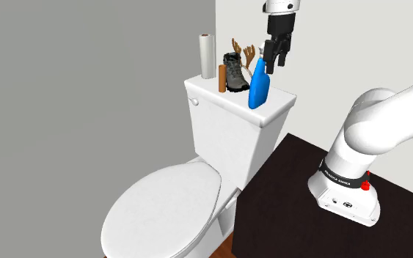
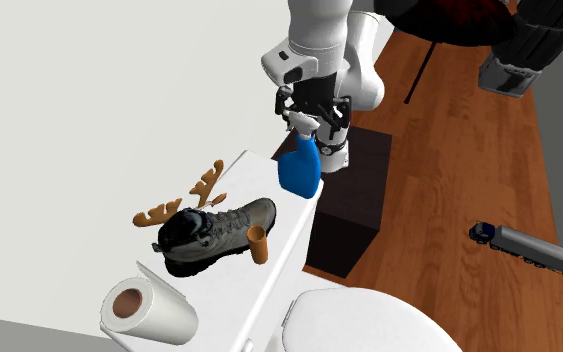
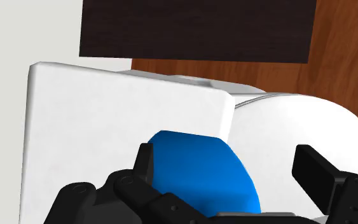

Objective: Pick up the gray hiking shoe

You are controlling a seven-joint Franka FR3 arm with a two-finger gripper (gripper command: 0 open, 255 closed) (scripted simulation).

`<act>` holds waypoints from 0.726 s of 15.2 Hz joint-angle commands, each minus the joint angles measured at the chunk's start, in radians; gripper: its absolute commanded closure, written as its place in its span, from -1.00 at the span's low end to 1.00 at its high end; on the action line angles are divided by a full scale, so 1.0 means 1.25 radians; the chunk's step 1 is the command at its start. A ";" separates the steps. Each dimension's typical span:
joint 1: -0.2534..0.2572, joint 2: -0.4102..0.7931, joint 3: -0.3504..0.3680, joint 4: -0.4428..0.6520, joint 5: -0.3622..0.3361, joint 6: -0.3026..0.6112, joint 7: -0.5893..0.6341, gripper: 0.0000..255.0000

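On the tank lid (image 2: pixel 254 175), shoe (image 2: pixel 219 232) lies diagonally, toe toward bottle (image 2: pixel 299 170).

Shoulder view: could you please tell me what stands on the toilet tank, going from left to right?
In order: paper roll → brown cup → shoe → blue spray bottle. The antlers overlap the shoe, so I leave them out.

White arm (image 1: pixel 388 117) reaching up and over, wrist (image 1: pixel 281 9) pointing down; pincer (image 1: pixel 276 60) vertical, fingers (image 3: pixel 317 168) spread wide apart.
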 commanded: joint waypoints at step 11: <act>-0.065 0.235 -0.006 0.096 0.024 0.241 0.167 -1.00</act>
